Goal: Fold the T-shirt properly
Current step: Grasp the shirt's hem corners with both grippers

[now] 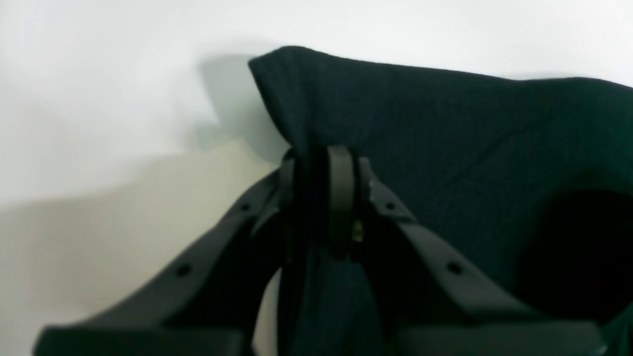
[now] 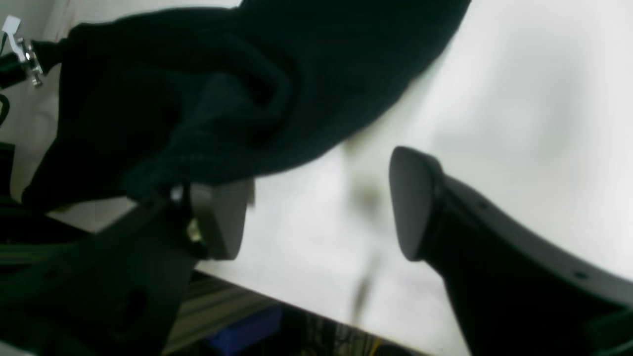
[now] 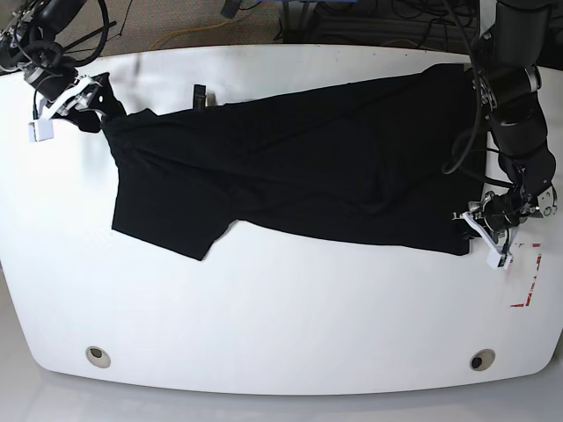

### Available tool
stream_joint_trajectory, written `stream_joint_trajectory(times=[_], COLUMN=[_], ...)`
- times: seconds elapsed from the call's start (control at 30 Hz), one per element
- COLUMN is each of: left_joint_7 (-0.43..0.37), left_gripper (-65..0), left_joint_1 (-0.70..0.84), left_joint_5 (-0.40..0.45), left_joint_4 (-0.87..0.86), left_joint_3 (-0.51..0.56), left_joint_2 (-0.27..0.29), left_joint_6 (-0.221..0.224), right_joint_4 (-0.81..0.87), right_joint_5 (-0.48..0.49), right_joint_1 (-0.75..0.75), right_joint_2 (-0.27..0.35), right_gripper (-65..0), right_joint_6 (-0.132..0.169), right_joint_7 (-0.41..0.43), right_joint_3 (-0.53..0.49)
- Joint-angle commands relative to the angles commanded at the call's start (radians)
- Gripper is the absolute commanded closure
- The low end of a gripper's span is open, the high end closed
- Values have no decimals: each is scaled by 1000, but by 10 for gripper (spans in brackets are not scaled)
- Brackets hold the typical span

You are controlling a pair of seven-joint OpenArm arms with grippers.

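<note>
One T-shirt (image 3: pixel 299 167), two grippers, one white table (image 3: pixel 281 334).

Right gripper (image 3: pixel 88 97), at the T-shirt's far-left corner: fingers (image 2: pixel 413 202) spread wide, cloth draped over one pad only. T-shirt: black, spread across the table's far half, one sleeve hanging toward the near-left, bare table all along its near edge. Left gripper (image 3: pixel 471 224), at the T-shirt's near-right corner: jaws pinched tight on a fold of its cloth, close to the table's right edge.
</note>
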Motion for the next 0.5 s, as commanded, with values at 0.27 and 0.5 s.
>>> stream_joint_trajectory(times=[0.27, 0.5], left_joint_7=[5, 5], left_gripper=[-197, -237], left_joint_1=[0, 3], left_joint_5=[2, 0], left_joint_4=[2, 2], left_joint_3=[0, -2], left_joint_2=[32, 34], left_joint_6=[0, 0], right_joint_4=[31, 28], right_joint_5=[-9, -112], right_joint_1=[-81, -54], right_joint_2=[18, 32], right_gripper=[-431, -426], right_joint_6=[0, 0], right_joint_7=[0, 38], right_joint_3=[-140, -71])
